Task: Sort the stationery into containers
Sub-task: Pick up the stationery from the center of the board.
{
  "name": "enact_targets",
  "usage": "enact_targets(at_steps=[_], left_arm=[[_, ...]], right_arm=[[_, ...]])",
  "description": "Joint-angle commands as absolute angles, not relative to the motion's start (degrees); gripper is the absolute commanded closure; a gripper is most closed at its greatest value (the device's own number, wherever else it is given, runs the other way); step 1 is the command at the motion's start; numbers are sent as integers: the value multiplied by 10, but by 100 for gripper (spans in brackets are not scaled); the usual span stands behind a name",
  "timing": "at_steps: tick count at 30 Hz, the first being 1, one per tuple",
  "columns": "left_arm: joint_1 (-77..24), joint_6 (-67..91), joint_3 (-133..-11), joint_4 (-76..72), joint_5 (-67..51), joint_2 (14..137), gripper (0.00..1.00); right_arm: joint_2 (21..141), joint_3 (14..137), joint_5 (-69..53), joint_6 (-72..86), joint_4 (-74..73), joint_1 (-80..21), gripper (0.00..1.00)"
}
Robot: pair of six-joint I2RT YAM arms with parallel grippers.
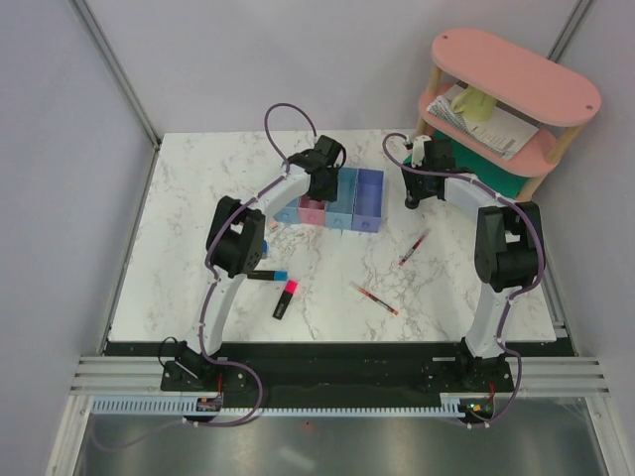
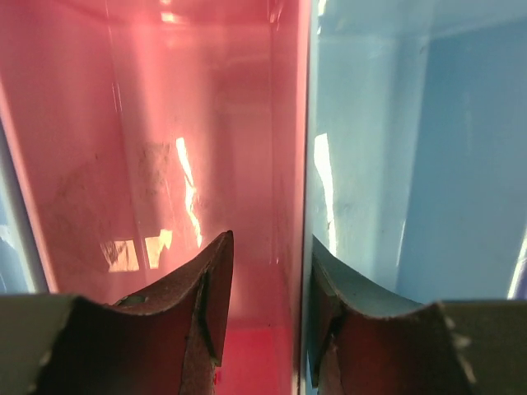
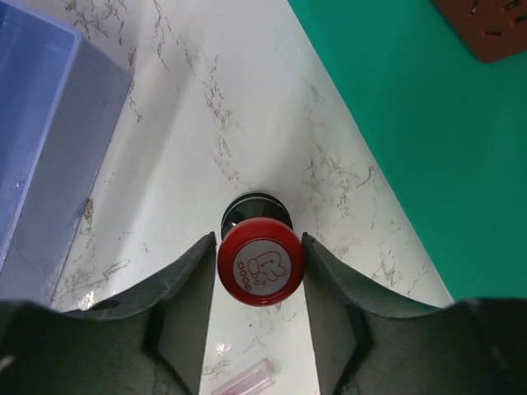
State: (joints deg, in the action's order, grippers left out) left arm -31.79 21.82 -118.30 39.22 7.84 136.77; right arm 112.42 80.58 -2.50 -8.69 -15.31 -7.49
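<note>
The containers (image 1: 369, 198), a row of joined translucent bins, stand at the table's middle back. My left gripper (image 1: 316, 193) reaches down into them and is open. It straddles the wall (image 2: 303, 164) between the pink bin (image 2: 165, 164) and a light blue bin (image 2: 412, 164), with nothing else between its fingers. Something red (image 2: 255, 362) lies blurred on the pink bin's floor. My right gripper (image 3: 260, 263) is closing on the red cap of the upright black-red bottle (image 3: 260, 267), right of the purple-blue bin (image 3: 41, 123). Two highlighters (image 1: 268, 275) (image 1: 285, 299) and two red pens (image 1: 413, 248) (image 1: 374, 297) lie on the marble.
The pink oval two-tier shelf (image 1: 516, 74) stands at the back right with a yellow mug (image 1: 476, 102) and papers (image 1: 501, 129) on its lower tier. A green mat (image 3: 428, 99) lies under it, close to the bottle. A clear pinkish tube end (image 3: 243, 383) shows below the bottle.
</note>
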Motion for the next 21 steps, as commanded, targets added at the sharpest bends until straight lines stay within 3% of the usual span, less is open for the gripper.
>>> enact_targets(at_steps=[1, 4, 21], left_arm=[[-317, 214, -1220, 388, 98, 1387, 55], [-317, 212, -1223, 389, 96, 1383, 55], [-312, 128, -1195, 388, 101, 1247, 52]], right_arm=[[1118, 802, -24, -76, -131, -74, 51], [1115, 799, -24, -76, -131, -73, 57], [1027, 849, -39, -75, -192, -75, 59]])
